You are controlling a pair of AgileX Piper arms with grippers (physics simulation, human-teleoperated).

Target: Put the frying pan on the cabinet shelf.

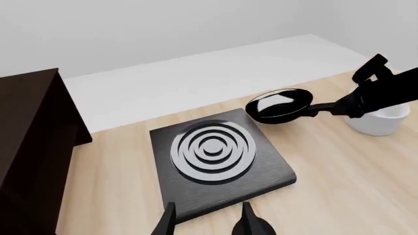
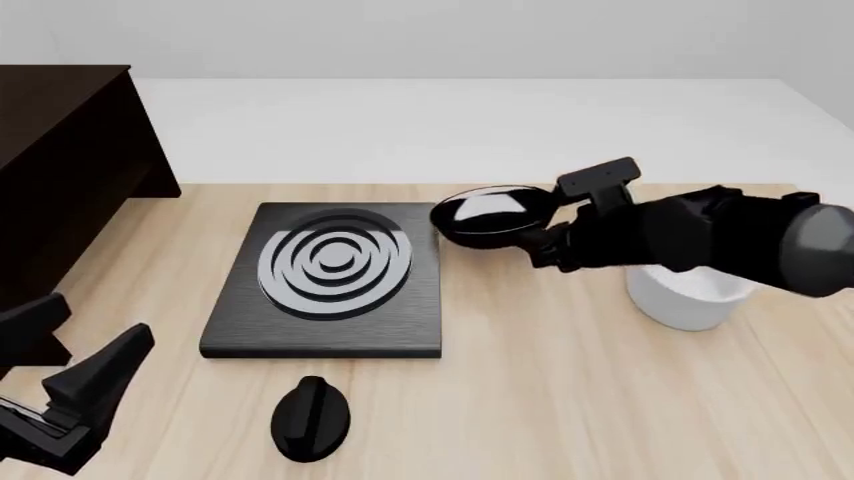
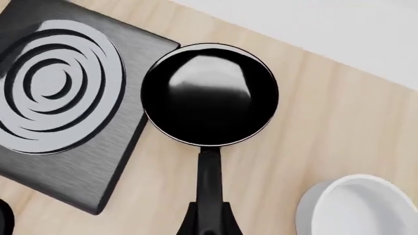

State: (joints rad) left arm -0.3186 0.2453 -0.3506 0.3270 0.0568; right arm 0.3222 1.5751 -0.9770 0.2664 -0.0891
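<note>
Room: plain pale grey wall (image 2: 427, 35) behind, no features. Surface: light wood-grain table (image 2: 534, 400) across the near half, meeting a flat white surface (image 2: 400, 125) that runs to the wall. Cabinet (image 2: 60, 170), dark brown to near black, stands at 9–10 o'clock in the front view, cut by the frame edge; its flat top, the cabinet shelf (image 2: 60, 80), sits well apart from the pan. Square black hob (image 2: 334, 280) with white concentric rings lies flat just left of centre. Right arm enters from 3 o'clock, reaching toward centre; right gripper (image 3: 209, 223) is closed on the long straight handle, fingers on either side of it in the right wrist view. Frying pan (image 2: 494, 215), small, round, black, glossy inside with a pale reflection, is held level at the hob's 1–2 o'clock corner, rim overlapping that corner in the front view; contact with the hob cannot be judged. White bowl (image 2: 681, 295) sits at 4 o'clock from the pan, partly behind the arm. Left gripper (image 1: 209, 220) at 7–8 o'clock, fingers parted, holding nothing. Black oval knob (image 2: 311, 418) lies at 6 o'clock from the hob.
</note>
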